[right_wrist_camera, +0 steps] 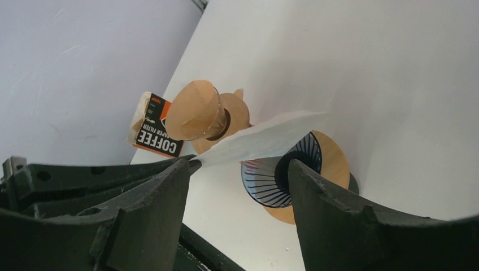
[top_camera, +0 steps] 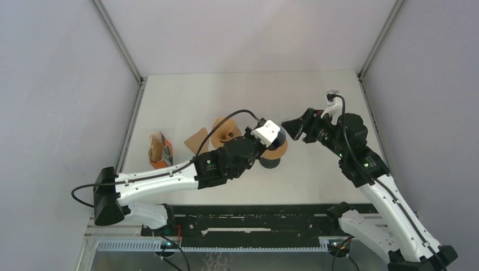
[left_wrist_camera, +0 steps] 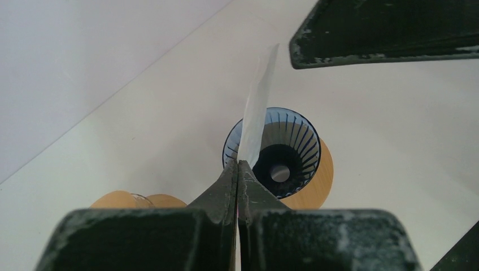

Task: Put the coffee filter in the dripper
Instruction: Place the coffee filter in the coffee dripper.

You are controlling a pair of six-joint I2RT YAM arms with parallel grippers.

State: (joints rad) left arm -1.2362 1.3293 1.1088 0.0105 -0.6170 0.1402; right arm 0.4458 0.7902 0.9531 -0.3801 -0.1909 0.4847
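Note:
My left gripper (left_wrist_camera: 238, 164) is shut on the lower edge of a flat white coffee filter (left_wrist_camera: 257, 107), which stands up on edge above the dripper (left_wrist_camera: 282, 152). The dripper is a ribbed blue glass cone in a wooden collar (top_camera: 278, 151) at mid table. In the right wrist view the filter (right_wrist_camera: 265, 138) stretches across over the dripper's rim (right_wrist_camera: 271, 178), apart from it. My right gripper (top_camera: 296, 129) is open just right of the dripper, with nothing between its fingers (right_wrist_camera: 152, 197); its upper finger shows in the left wrist view (left_wrist_camera: 384, 28).
An orange and black filter box (top_camera: 160, 149) stands at the left. A loose brown filter (top_camera: 197, 139) lies on the table beside it. A second glass dripper with a wooden collar (right_wrist_camera: 195, 110) sits just left of the dripper. A small socket (top_camera: 333, 95) is on my right arm's wrist.

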